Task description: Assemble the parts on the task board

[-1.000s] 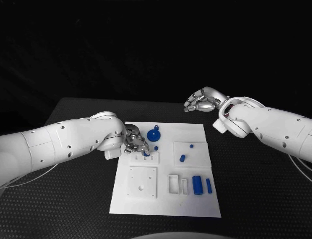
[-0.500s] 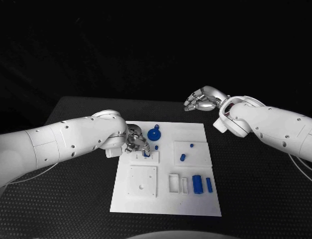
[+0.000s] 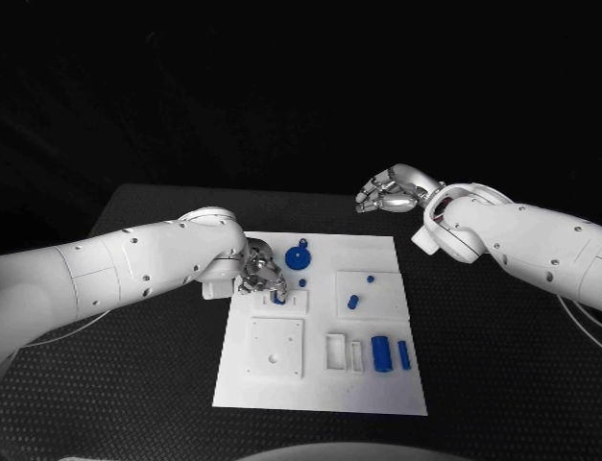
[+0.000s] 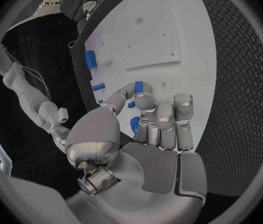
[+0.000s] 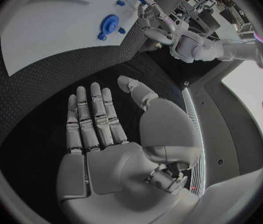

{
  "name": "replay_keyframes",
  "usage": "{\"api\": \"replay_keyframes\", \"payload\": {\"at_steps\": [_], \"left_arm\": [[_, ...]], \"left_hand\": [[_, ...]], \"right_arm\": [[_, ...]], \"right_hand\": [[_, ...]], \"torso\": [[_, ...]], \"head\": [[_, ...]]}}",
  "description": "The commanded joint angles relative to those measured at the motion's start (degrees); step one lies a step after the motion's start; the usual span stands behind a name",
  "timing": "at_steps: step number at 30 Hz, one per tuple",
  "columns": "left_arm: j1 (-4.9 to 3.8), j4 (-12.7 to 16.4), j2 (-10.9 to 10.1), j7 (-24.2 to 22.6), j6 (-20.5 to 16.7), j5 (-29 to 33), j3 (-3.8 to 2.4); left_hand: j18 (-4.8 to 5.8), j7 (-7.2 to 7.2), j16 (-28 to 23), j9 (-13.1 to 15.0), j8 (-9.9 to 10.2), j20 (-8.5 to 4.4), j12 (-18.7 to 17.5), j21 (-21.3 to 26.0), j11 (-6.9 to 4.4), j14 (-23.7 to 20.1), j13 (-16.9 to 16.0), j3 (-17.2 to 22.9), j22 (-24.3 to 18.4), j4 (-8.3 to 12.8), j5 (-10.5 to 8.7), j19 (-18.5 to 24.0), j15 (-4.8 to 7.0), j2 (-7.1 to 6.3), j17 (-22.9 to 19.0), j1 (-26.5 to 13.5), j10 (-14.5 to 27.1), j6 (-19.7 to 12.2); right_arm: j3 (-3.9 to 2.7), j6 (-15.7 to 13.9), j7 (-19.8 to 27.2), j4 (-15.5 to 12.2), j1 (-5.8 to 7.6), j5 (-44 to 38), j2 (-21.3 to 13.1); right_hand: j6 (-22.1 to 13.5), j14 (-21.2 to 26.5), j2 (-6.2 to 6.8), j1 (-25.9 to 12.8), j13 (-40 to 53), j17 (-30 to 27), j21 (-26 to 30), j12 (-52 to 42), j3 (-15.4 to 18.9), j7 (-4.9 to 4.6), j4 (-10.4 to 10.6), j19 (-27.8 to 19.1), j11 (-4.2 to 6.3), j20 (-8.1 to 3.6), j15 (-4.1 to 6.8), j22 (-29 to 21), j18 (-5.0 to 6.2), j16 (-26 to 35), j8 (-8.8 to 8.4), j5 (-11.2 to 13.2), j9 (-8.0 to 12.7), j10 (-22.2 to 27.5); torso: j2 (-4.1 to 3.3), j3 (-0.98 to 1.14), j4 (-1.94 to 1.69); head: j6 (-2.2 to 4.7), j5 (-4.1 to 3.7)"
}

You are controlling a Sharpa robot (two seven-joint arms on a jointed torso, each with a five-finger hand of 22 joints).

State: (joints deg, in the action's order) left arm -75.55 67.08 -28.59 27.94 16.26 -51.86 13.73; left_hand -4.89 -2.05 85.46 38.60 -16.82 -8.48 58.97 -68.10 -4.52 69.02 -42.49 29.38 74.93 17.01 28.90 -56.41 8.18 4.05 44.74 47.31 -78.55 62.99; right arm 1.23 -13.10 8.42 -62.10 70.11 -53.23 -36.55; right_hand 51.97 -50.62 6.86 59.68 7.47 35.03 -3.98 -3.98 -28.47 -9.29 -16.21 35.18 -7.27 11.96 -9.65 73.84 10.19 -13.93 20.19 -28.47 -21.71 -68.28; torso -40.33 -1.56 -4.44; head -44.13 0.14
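The left hand (image 3: 262, 274) is down on the far-left part of the board (image 3: 315, 399), fingers pinched on a small blue part (image 4: 138, 87) over the small block (image 3: 281, 302) there; whether that part is already seated I cannot tell. Just right of the hand stands the blue round part (image 3: 297, 257). Nearer, the large square block (image 3: 275, 348) shows empty holes. Further right, two small parts (image 3: 353, 302) lie on the right-hand square plate. Near right, a cylinder (image 3: 379, 356) and a thin bar (image 3: 403, 356) lie loose beside empty slots (image 3: 344, 353). So most of the assembly appears to remain. The right hand (image 5: 103, 129) hovers beyond the board's far-right corner, fingers spread, holding nothing.
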Motion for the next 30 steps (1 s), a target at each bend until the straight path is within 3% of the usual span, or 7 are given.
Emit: {"api": "replay_keyframes", "payload": {"at_steps": [1,5,6,7,13,20,30], "left_arm": [[-0.29,-0.23,0.41,0.66,2.72,0.03,-0.03],[-0.55,-1.05,0.96,0.69,3.13,0.06,-0.04],[-0.59,-1.23,1.11,0.70,3.18,0.06,-0.04],[-0.61,-1.29,1.17,0.70,3.19,0.07,-0.04],[-0.84,-2.13,2.02,0.81,3.31,0.40,-0.04],[-0.88,-2.57,2.60,0.98,4.34,0.06,-0.03],[-0.99,-3.41,3.26,0.89,5.64,-1.64,-0.03]], "left_hand": [[-0.89,4.11,-0.37,14.74,-8.26,-6.51,0.36,-0.27,-2.88,3.52,0.06,1.68,0.30,-0.92,1.33,-0.30,3.55,1.41,-0.07,0.44,-2.42,10.63],[-0.90,4.13,-0.37,14.78,-8.33,-6.51,0.45,-0.27,-2.89,3.57,0.10,1.84,0.29,-0.86,1.72,-0.30,3.54,1.59,-0.11,0.34,-2.40,10.62],[-0.99,4.19,-0.44,14.80,-8.40,-6.55,0.63,-0.09,-2.97,3.61,0.25,4.25,0.16,-1.41,-1.19,-0.28,3.56,0.57,-0.22,0.94,-2.31,10.58],[-0.97,4.19,-0.41,14.80,-8.45,-6.53,0.76,-0.14,-2.97,3.69,0.34,5.03,0.16,-1.57,-1.40,-0.37,3.55,0.39,-0.26,0.73,-2.33,10.59],[-0.90,4.18,-0.39,14.82,-8.56,-6.48,1.00,-0.24,-2.94,3.77,0.51,6.11,0.18,-1.83,-0.88,-0.50,3.52,0.47,-0.33,0.06,-2.29,10.64],[-0.86,4.17,-0.31,14.93,-8.75,-6.44,1.52,-0.40,-2.94,3.76,0.82,7.16,0.29,-1.13,-0.45,-0.45,3.45,2.26,-0.41,-2.78,-2.14,10.55],[-0.95,4.24,-0.21,14.97,-8.89,-6.50,1.89,-0.48,-3.01,3.77,0.98,8.51,0.35,-0.53,0.32,-0.39,3.46,2.46,-0.42,-3.78,-2.08,10.61]], "right_arm": [[-0.03,0.71,0.33,0.03,0.01,-0.04,0.08],[-0.03,0.71,0.32,0.11,0.01,-0.04,0.08],[-0.03,0.71,0.30,0.10,0.01,-0.04,0.08],[-0.03,0.71,0.30,0.10,0.01,-0.04,0.08],[-0.03,0.66,0.26,0.09,0.01,-0.05,0.10],[-0.03,0.70,0.26,0.11,0.01,-0.08,0.21],[-0.03,0.75,0.24,-0.07,0.01,-0.19,0.28]], "right_hand": [[-0.31,0.26,-0.04,0.44,-0.07,0.09,0.24,-0.22,-0.23,-0.12,-0.04,-0.58,-0.13,0.02,-0.06,0.07,-0.75,0.24,-0.19,-0.36,0.05,0.38],[-0.31,0.27,-0.03,0.45,-0.07,0.10,0.24,-0.22,-0.25,-0.12,-0.04,-0.60,-0.13,0.02,-0.07,0.08,-0.75,0.24,-0.19,-0.50,0.05,0.38],[-0.31,0.27,-0.01,0.46,-0.08,0.10,0.24,-0.22,-0.25,-0.12,-0.05,-0.60,-0.13,0.02,-0.07,0.09,-0.75,0.25,-0.19,-0.55,0.05,0.38],[-0.31,0.27,-0.01,0.46,-0.08,0.10,0.24,-0.22,-0.25,-0.12,-0.05,-0.60,-0.13,0.02,-0.07,0.09,-0.75,0.25,-0.19,-0.56,0.05,0.38],[-0.32,0.27,0.01,0.45,-0.08,0.10,0.24,-0.22,-0.26,-0.13,-0.04,-0.61,-0.14,0.03,-0.08,0.11,-0.76,0.25,-0.19,-0.74,0.05,0.38],[-0.33,0.31,0.09,0.60,-0.08,0.12,0.23,-0.23,-0.35,-0.13,-0.09,-0.67,-0.13,0.02,-0.06,0.21,-0.77,0.28,-0.18,-1.50,0.06,0.38],[-0.32,0.33,0.13,0.69,-0.07,0.13,0.22,-0.24,-0.41,-0.12,-0.10,-0.71,-0.13,0.03,-0.06,0.31,-0.78,0.31,-0.16,-2.19,0.05,0.37]], "torso": [[0.02,-0.02,0.02],[0.02,0.00,0.03],[0.02,0.00,0.03],[0.03,0.01,0.04],[-0.01,0.02,0.03],[-0.01,0.03,-0.02],[-0.02,-0.03,0.01]], "head": [[-0.04,0.05],[0.02,0.07],[0.02,0.07],[0.05,0.14],[0.10,0.15],[-0.03,0.14],[-0.29,0.26]]}}
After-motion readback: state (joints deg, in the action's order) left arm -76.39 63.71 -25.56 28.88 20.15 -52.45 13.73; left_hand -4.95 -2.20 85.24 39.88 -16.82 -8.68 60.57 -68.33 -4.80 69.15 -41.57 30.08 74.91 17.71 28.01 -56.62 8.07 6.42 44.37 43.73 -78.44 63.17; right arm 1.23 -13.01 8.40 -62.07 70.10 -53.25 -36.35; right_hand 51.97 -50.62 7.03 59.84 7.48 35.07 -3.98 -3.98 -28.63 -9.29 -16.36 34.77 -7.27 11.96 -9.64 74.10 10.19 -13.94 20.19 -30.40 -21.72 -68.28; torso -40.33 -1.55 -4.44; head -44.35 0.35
